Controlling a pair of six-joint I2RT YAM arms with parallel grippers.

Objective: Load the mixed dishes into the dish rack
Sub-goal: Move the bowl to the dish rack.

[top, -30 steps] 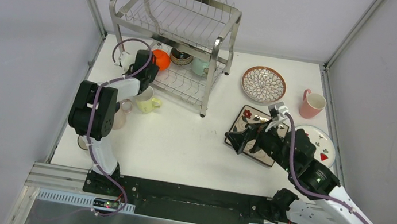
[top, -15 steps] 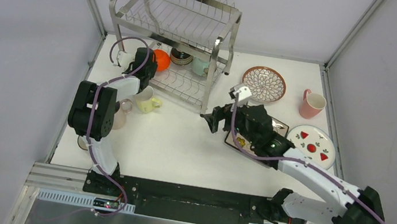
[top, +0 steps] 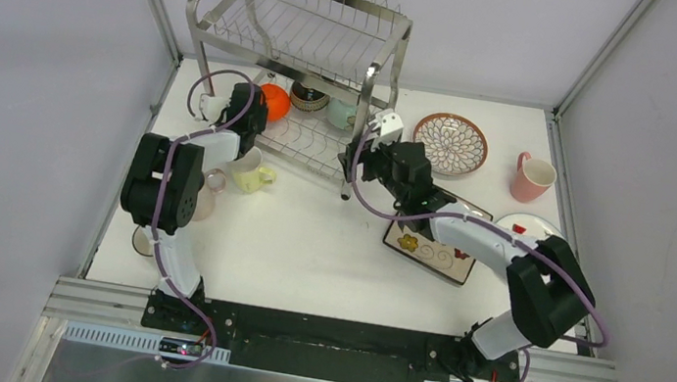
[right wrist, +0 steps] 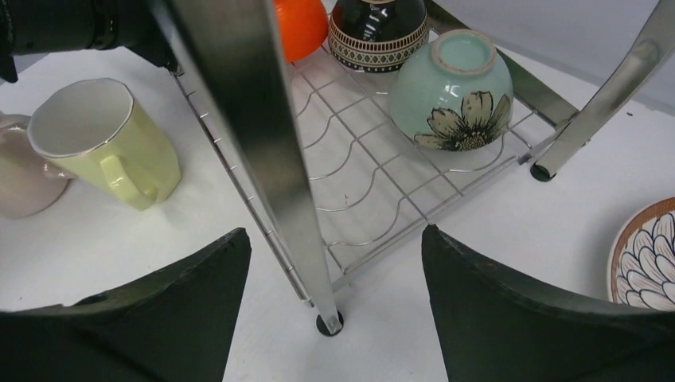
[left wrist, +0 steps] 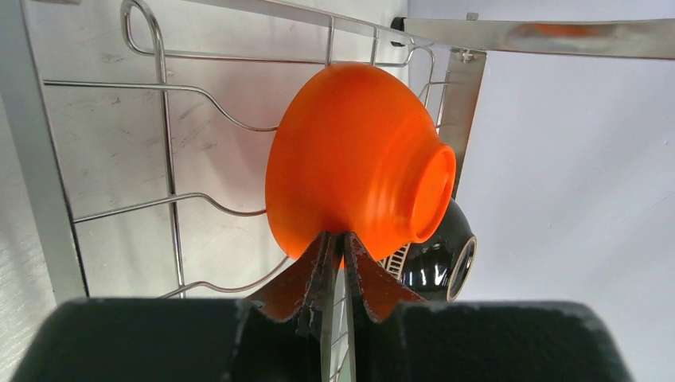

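The dish rack (top: 297, 27) stands at the back of the table. On its lower shelf an orange bowl (left wrist: 358, 159) lies on its side, and my left gripper (left wrist: 344, 239) is shut on its rim. A dark patterned bowl (left wrist: 442, 263) and a mint flower bowl (right wrist: 454, 95) sit beside it on the same shelf. My right gripper (right wrist: 334, 232) is open, its fingers on either side of the rack's front right post (right wrist: 255, 119) without touching it. The square floral plate (top: 431, 248) lies flat under the right arm.
A brown-rimmed petal plate (top: 449, 144), a pink mug (top: 532, 177) and a white red-marked plate (top: 532, 226) lie right of the rack. A yellow-green mug (right wrist: 103, 139) and a pale mug (top: 209, 184) stand left of the post, by the left arm.
My right arm swung left from over the square plate to the rack's front right post, its jaws narrowing a little. My left gripper closed at the orange bowl's rim; the bowl stayed put.
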